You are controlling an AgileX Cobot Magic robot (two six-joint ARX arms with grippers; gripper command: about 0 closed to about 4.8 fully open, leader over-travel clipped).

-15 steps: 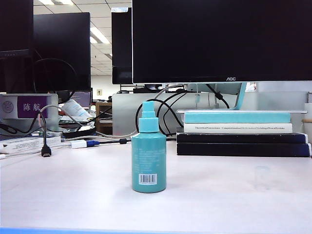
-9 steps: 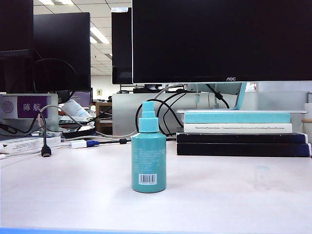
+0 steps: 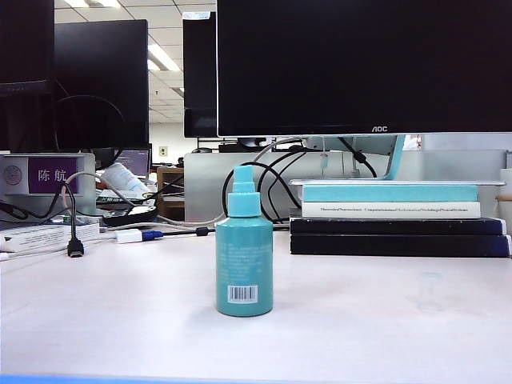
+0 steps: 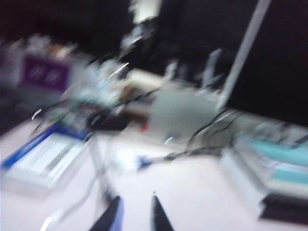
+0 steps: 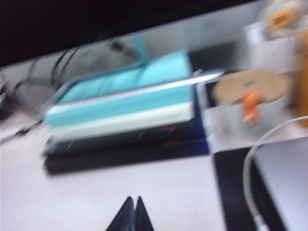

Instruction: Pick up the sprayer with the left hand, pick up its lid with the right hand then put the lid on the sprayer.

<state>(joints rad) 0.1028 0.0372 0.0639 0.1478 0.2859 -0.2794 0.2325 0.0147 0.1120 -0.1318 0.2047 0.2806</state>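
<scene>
Since neither arm shows in the exterior view, we judge nothing of the task is done yet; going left to right: the left gripper [image 4: 135, 216] hangs over bare table [image 3: 120, 320] on the left, fingertips a little apart with nothing between them, though its wrist view is badly blurred; the sprayer [image 3: 244, 256] stands upright and untouched near the middle of the table, nozzle bare, barcode label facing us; the lid [image 3: 430, 291] sits alone on the table well to the right of the sprayer, near side of the stack of books [image 3: 396, 220], faint because it is see-through; the right gripper [image 5: 132, 216] hovers over the table on the right in front of those books, fingertips pressed together, empty; so both pickups and the capping are left.
</scene>
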